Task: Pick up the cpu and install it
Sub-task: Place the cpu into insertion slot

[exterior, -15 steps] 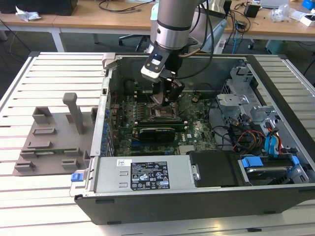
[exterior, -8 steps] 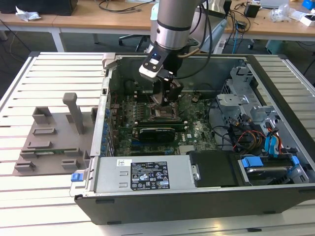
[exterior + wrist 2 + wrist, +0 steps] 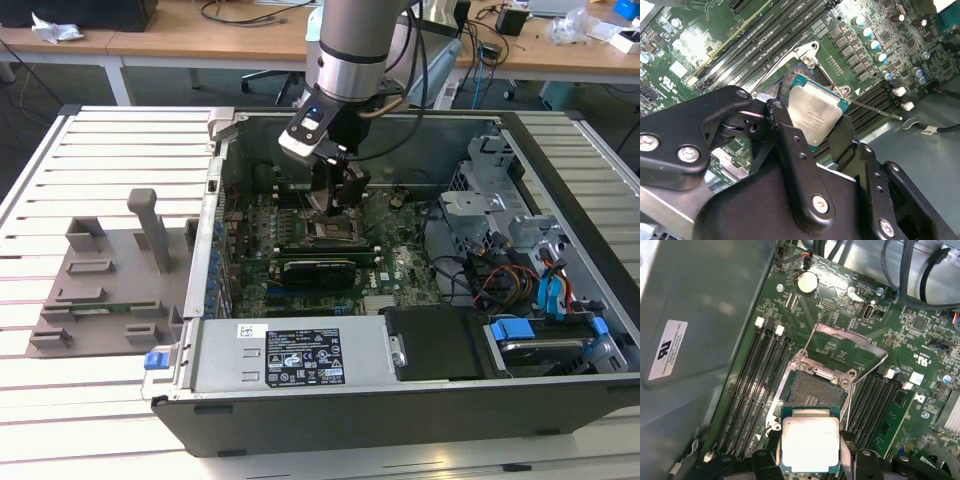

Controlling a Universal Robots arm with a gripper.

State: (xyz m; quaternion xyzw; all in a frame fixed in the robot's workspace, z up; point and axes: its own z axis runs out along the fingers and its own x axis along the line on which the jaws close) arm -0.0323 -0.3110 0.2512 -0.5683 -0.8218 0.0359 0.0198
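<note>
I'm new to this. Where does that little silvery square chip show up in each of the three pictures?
First wrist view: the small silvery-white square cpu is clamped in the black gripper, just short of the open socket.
Second wrist view: the cpu sits between the gripper's fingers.
Exterior view: the cpu is hidden under the gripper, over the green motherboard.
Shared landmark: the silver metal socket frame.

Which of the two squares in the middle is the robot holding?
The silvery chip, pinched in the gripper. The other square, the dark socket, lies bare on the green board.
</note>
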